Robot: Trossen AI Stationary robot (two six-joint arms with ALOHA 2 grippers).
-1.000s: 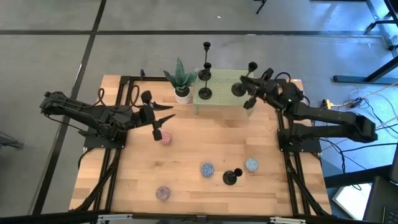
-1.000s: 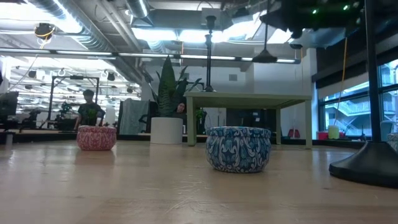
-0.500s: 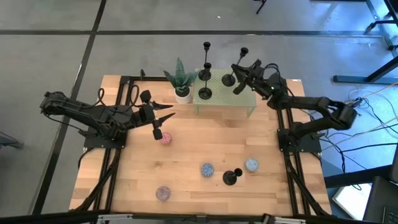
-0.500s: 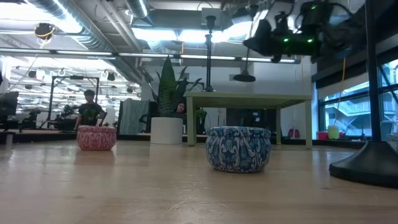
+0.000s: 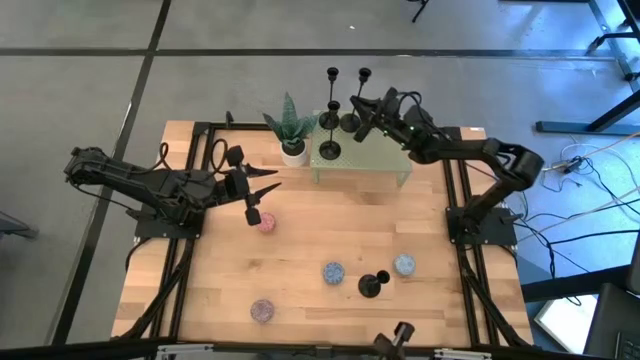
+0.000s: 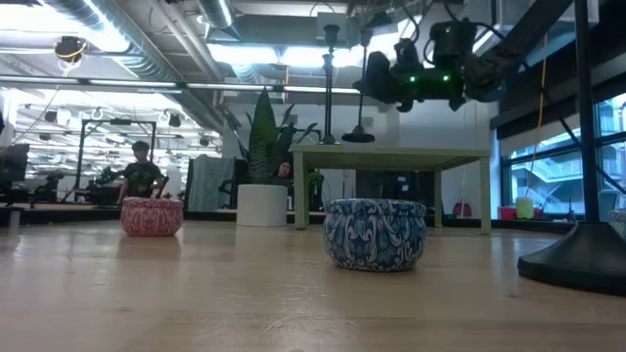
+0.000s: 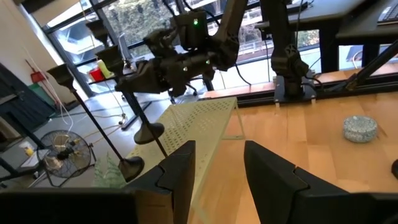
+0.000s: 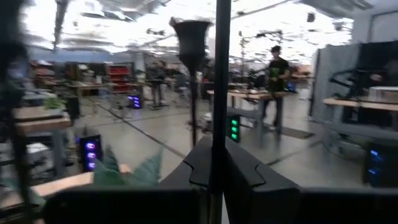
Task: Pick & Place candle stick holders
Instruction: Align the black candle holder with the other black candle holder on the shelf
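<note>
My right gripper (image 5: pixel 372 112) is shut on a black candle stick holder (image 5: pixel 357 98) over the left part of the small green perforated table (image 5: pixel 385 158) at the far edge. Two more holders (image 5: pixel 329 148) (image 5: pixel 331 96) stand on their round bases on that table's left end. Another holder (image 5: pixel 371 286) stands on the wooden table near the front. At the left side, next to a pink tin (image 5: pixel 265 224), my left gripper (image 5: pixel 256 192) is open, and nothing is between its fingers (image 7: pixel 180 174). My right gripper pinches the holder's thin stem (image 8: pixel 217 93) between its two fingers, about halfway up. The fingers lie level and come from the table's right side, across the stem. The holder stays upright, its round base (image 6: pixel 358 136) a little above the green table's top.
A spiky plant in a white pot (image 5: pixel 292 150) stands just left of the green table. Small patterned tins lie on the wood: blue (image 5: pixel 333 272), pale blue (image 5: pixel 404 265) and purple (image 5: pixel 262 311). A person (image 6: pixel 142 174) is in the room beyond.
My right gripper has carried the holder toward the table's left edge and somewhat down, from the green table's right end to above its left part, near the two standing holders. The holder has stayed upright in the hold.
</note>
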